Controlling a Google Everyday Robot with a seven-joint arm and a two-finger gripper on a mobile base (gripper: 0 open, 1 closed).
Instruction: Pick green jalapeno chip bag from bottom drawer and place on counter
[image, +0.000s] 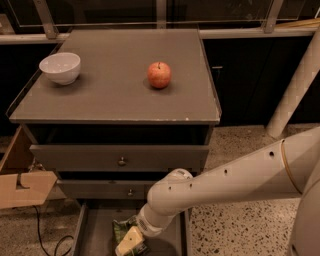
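The bottom drawer is pulled open at the foot of the cabinet. The green jalapeno chip bag lies crinkled on its floor, partly covered by my gripper. My gripper reaches down into the drawer from the right, at the end of a white arm, and sits right on top of the bag. The counter above holds a red apple in the middle and a white bowl at the left.
Two upper drawers with small round knobs are closed. A cardboard piece leans at the left of the cabinet, with a cable on the speckled floor. A white post stands at the right.
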